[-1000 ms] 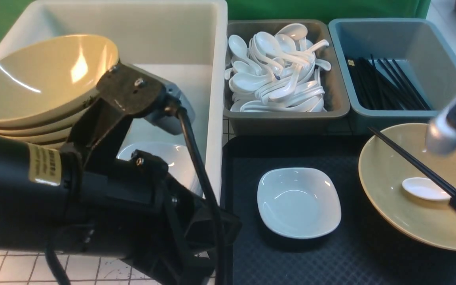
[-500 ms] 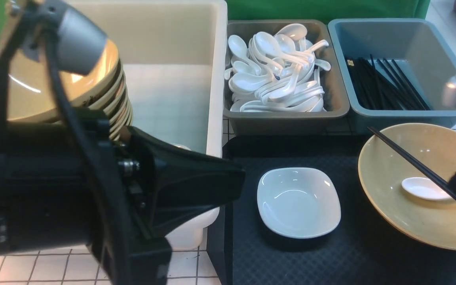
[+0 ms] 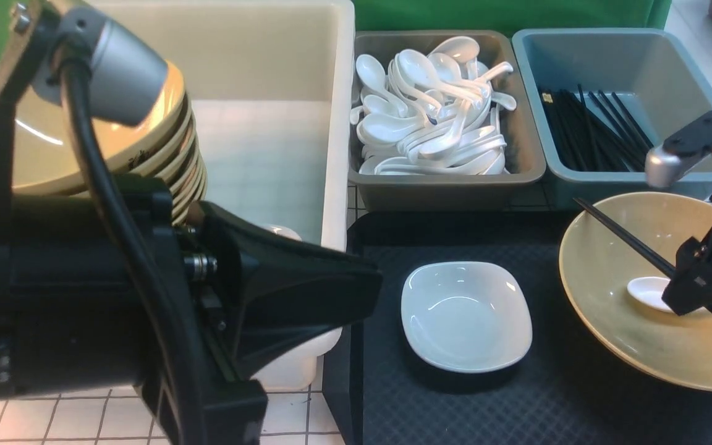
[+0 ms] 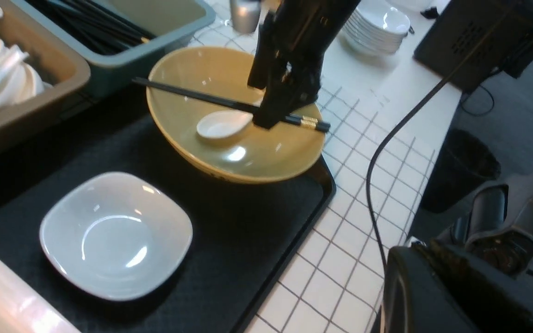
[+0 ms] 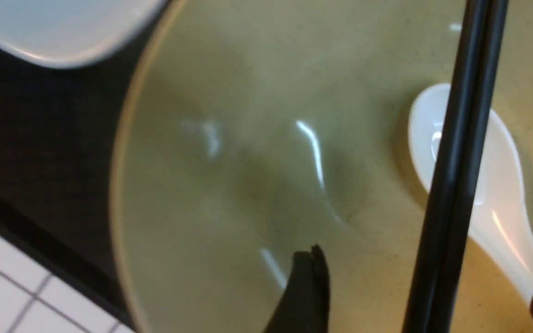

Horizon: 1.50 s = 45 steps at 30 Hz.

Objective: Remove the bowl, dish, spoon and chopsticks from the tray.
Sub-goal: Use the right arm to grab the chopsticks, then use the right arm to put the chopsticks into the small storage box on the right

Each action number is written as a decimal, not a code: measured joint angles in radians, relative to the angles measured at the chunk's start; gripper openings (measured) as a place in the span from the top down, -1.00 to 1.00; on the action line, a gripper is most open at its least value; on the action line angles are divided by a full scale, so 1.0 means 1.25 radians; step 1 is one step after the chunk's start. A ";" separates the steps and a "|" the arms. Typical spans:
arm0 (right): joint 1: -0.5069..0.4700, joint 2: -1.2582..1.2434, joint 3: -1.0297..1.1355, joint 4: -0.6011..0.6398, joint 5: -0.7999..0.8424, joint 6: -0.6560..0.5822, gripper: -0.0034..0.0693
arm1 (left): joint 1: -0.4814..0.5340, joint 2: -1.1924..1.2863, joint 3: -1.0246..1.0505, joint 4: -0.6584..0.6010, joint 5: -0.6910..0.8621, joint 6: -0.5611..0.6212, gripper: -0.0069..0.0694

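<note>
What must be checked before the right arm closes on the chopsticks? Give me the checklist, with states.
1. Right gripper open: ok.
2. Chopsticks between its fingers: ok, the right wrist view shows them straddled.
3. Both sticks side by side across the bowl: ok.
4. Spoon clear of the fingers: cannot tell; it lies right under the chopsticks, with one finger near its handle.
5. Blue bin has room for them: ok.
</note>
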State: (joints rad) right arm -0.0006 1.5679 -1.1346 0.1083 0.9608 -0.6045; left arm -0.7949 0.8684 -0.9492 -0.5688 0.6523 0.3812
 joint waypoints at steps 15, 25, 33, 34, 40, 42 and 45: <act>0.000 0.088 -0.001 -0.023 -0.030 0.000 0.03 | 0.000 0.000 0.000 0.000 0.000 0.000 0.82; 0.000 0.038 -0.019 -0.023 0.042 0.077 0.64 | 0.000 0.000 0.000 0.000 0.000 0.003 0.82; -0.023 0.021 -0.240 0.048 0.017 0.255 0.64 | 0.000 0.001 0.000 0.000 -0.062 0.011 0.82; -0.032 0.054 -0.292 0.079 0.012 0.255 0.64 | 0.000 0.001 0.000 -0.001 -0.078 0.013 0.82; -0.063 0.266 -0.534 0.172 0.013 0.248 0.64 | 0.000 0.001 0.000 -0.008 -0.147 0.013 0.82; -0.068 0.347 -0.615 0.183 0.013 0.248 0.64 | 0.000 0.001 0.000 -0.008 -0.151 0.013 0.82; -0.071 0.457 -0.751 0.192 0.003 0.251 0.64 | 0.000 0.001 0.000 -0.008 -0.158 0.014 0.82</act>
State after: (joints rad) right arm -0.0899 2.1387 -2.0730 0.3484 0.9651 -0.2903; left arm -0.7949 0.8693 -0.9492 -0.5793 0.4546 0.3982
